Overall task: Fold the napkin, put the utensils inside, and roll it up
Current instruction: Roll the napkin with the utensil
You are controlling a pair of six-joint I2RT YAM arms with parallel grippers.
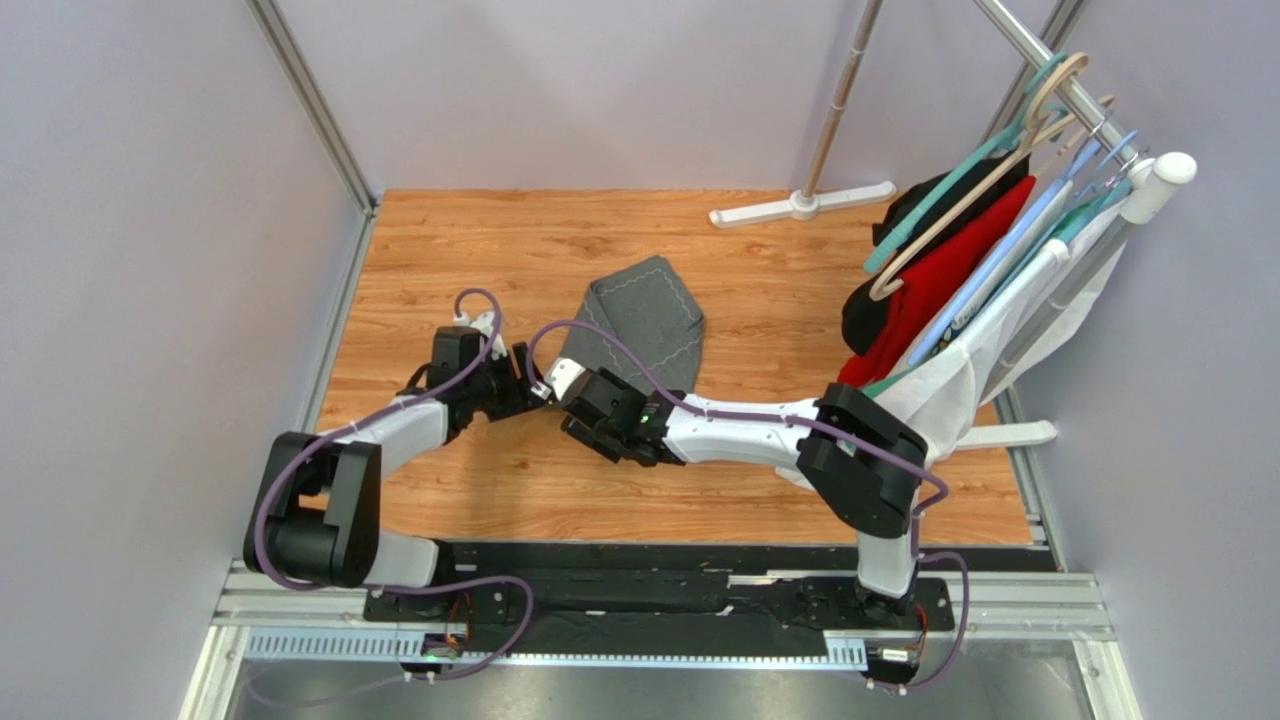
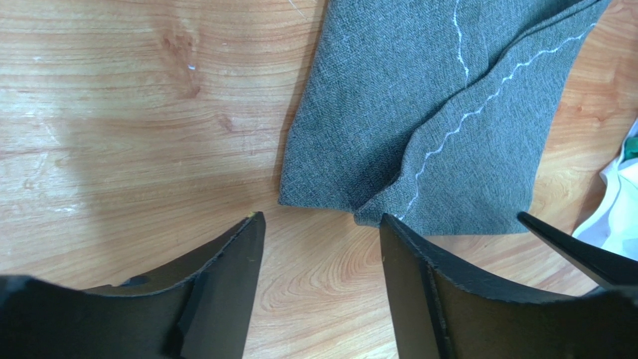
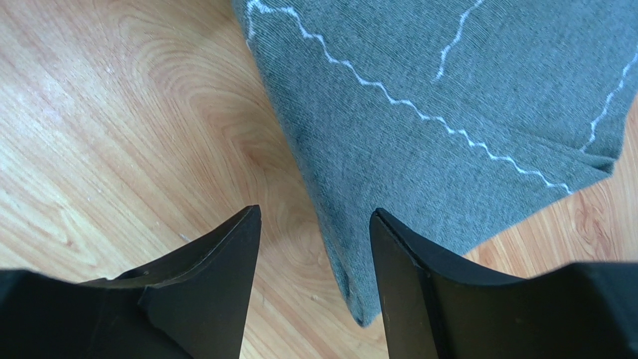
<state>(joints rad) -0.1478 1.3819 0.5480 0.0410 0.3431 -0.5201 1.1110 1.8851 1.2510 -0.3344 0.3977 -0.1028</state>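
Lying folded and rumpled near the middle of the wooden surface (image 1: 451, 248), the dark grey napkin (image 1: 649, 318) shows its pale stitched line crossing the top layers. The left fingers (image 2: 225, 277) stand spread over bare wood just short of the napkin's near edge, pinching nothing. The right fingers (image 3: 217, 277) are likewise spread, one over wood and the other at a pointed corner of the cloth, gripping nothing.
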